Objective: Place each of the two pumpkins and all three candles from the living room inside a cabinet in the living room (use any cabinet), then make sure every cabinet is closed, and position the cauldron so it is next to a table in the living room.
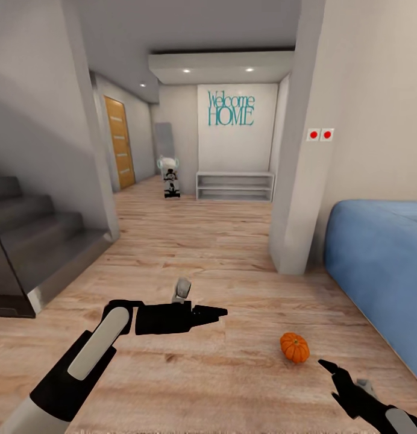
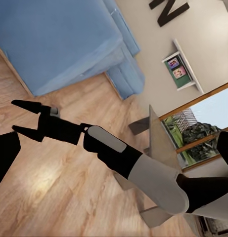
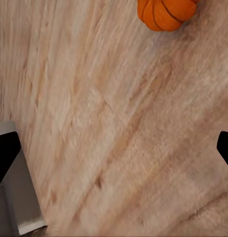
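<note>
I am at the first pumpkin (image 1: pixel 294 347), which sits on the wood floor (image 1: pixel 220 253) just ahead of my right gripper (image 1: pixel 330 375) and slightly to its inner side, not touching. The jaws are spread and empty. Next I judge I must reach forward and down to bracket it. My left gripper (image 1: pixel 217 312) hovers idle; its jaws are open.

A home: wood floor (image 1: pixel 220 253), stairs (image 1: pixel 34 241) at left, blue sofa (image 1: pixel 383 265) at right, and a "Welcome HOME" sign (image 1: pixel 231 109) above a white shelf (image 1: pixel 235 186) in the hallway at upper centre.
</note>
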### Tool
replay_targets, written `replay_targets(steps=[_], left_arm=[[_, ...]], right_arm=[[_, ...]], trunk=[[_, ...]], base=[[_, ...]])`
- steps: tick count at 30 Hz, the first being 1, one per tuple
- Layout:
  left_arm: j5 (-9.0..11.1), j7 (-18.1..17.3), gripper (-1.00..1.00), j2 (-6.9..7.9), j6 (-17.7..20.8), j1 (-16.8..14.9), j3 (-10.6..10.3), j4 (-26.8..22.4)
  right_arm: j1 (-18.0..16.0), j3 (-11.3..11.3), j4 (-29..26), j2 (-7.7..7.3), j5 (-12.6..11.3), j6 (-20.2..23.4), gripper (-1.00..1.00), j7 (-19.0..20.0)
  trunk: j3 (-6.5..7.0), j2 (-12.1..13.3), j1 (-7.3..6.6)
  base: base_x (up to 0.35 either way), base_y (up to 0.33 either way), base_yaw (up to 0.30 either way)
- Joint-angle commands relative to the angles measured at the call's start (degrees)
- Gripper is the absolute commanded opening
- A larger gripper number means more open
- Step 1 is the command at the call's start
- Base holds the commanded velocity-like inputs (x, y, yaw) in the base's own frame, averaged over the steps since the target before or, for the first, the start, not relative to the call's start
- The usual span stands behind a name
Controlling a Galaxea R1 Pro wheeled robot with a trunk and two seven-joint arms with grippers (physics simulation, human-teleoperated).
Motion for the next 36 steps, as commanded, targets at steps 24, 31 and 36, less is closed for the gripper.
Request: replay_targets(steps=[24, 31, 36], left_arm=[[-0.43, -0.58, 1.00, -0.01, 0.02, -0.05, 0.05, 0.03], [-0.44, -0.62, 1.00, -0.04, 0.02, -0.05, -0.02, 0.02], [-0.44, -0.64, 1.00, -0.06, 0.02, -0.05, 0.32, 0.01]], right_arm=[[-2.95, -11.82, 0.48, -3.00, -0.19, 6.05, 1.00, -6.44], [-4.81, -12.70, 0.53, -3.45, 0.34, 6.40, 1.00, -7.71], [-5.25, -12.46, 0.53, -3.45, 0.53, 6.15, 1.00, -7.85]], trunk=[[-3.39, -0.23, 0.37], [-3.83, -0.26, 0.42], [-3.83, -0.26, 0.42]], base=[[0.000, 0.000, 0.000], [0.000, 0.000, 0.000], [0.000, 0.000, 0.000]])
